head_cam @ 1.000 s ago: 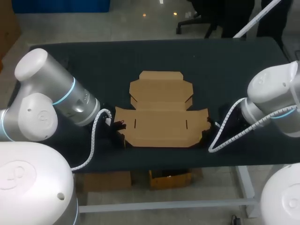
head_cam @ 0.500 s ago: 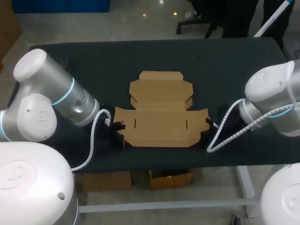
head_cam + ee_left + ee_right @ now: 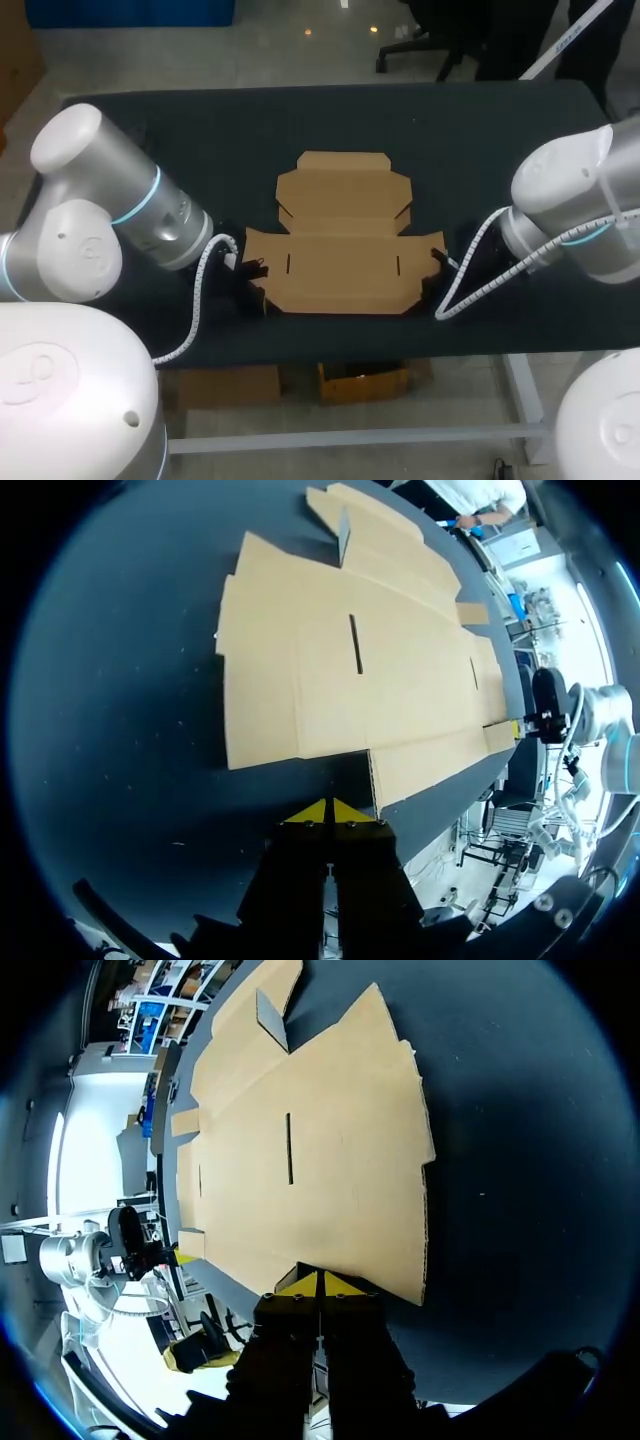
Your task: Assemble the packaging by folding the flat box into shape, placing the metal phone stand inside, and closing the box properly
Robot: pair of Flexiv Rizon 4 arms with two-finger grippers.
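Note:
A flat brown cardboard box lies unfolded in the middle of the dark table, with two slots in its main panel. My left gripper is low at the box's front left corner. In the left wrist view its yellow tips are shut together, just short of the box edge. My right gripper is at the front right corner. Its tips are also shut, at the edge of the cardboard, with nothing between them. No metal phone stand is in view.
The table's front edge runs in front of both grippers. White cables loop from each wrist near the box's sides. Bare dark table surface lies beyond the box and to either side.
My right arm has moved left, bringing its gripper closer against the box's front right corner. The left arm and the box have barely moved.

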